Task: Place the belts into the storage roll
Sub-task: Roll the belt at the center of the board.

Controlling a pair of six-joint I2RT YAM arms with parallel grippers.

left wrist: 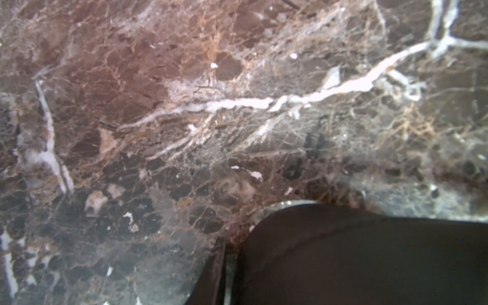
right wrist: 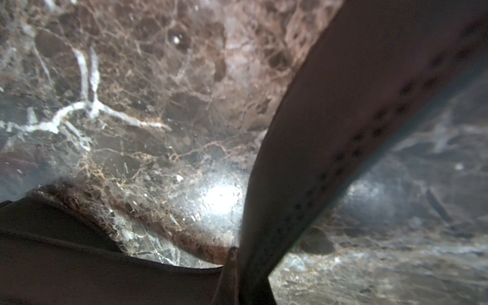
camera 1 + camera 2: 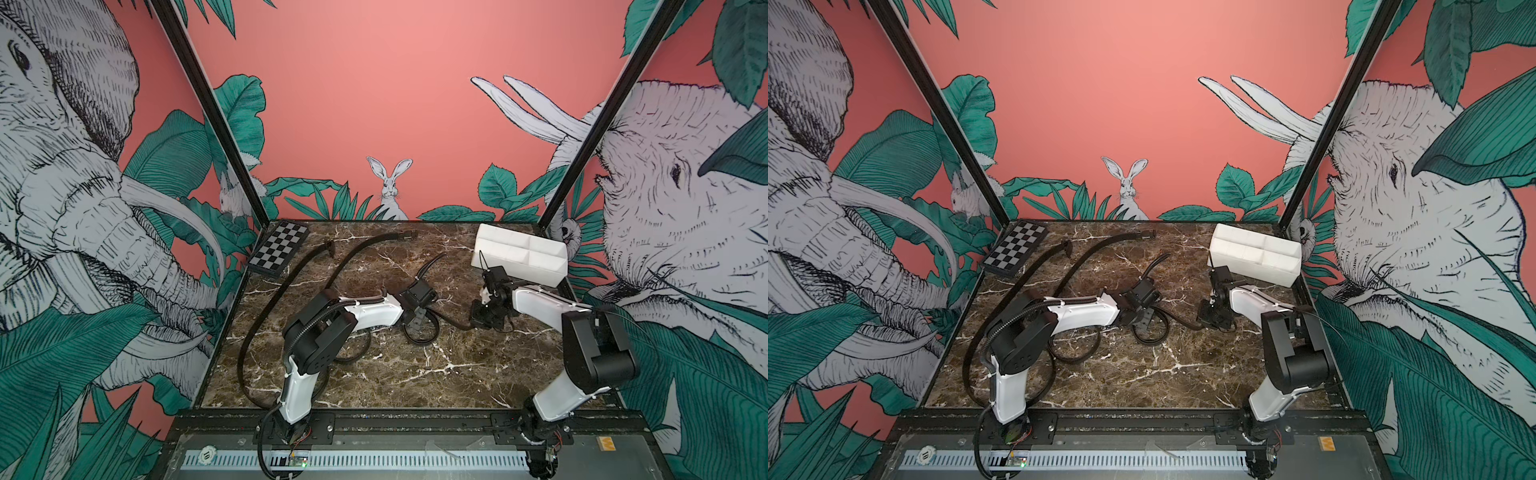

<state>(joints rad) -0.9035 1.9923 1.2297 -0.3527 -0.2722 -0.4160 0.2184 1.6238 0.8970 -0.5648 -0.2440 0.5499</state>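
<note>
Across the brown marble table, three black belts are being left lying outside the box. At the far right, the white storage roll is being seen, and at the far left, the checkerboard. Two long belts are lying curved on the left side. The middle belt is looped, and its end is being pinched by the right gripper. The left gripper is being held over the loop; whether it is spread cannot be told.
</note>
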